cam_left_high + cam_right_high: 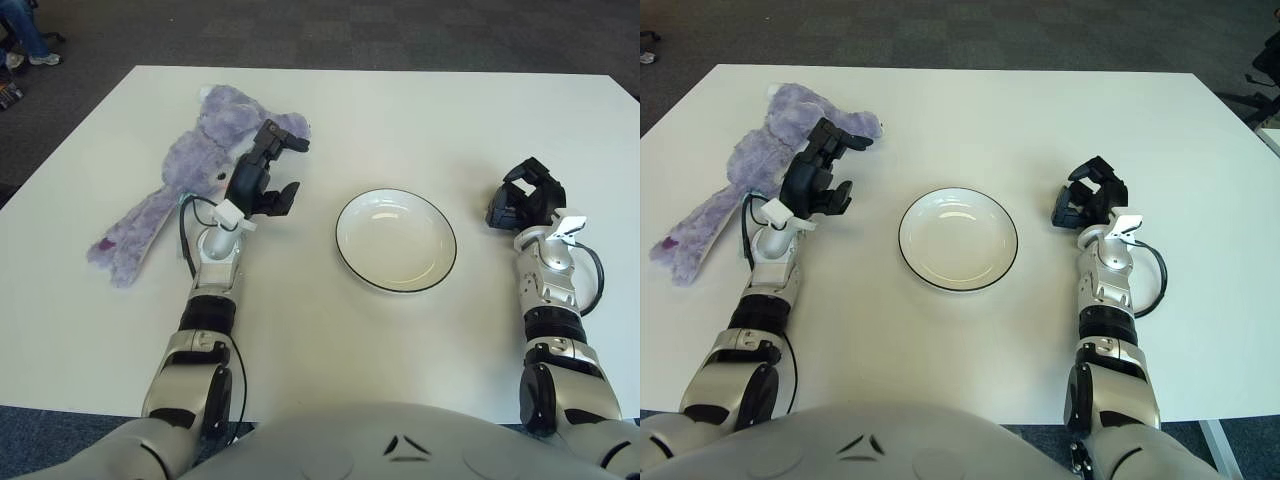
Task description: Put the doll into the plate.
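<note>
The doll (175,175) is a purple plush toy lying flat on the white table at the left, its legs toward the far side and its head with long ears toward me. The plate (396,239) is white with a dark rim and stands empty at the table's middle. My left hand (268,170) hovers just right of the doll's body, fingers spread and holding nothing; the upper fingers overlap the doll's leg in view. My right hand (525,203) shows to the right of the plate, fingers curled, holding nothing.
The white table (400,120) stretches wide on all sides, with dark carpet beyond its far edge. A person's feet (30,45) show at the far left corner of the room.
</note>
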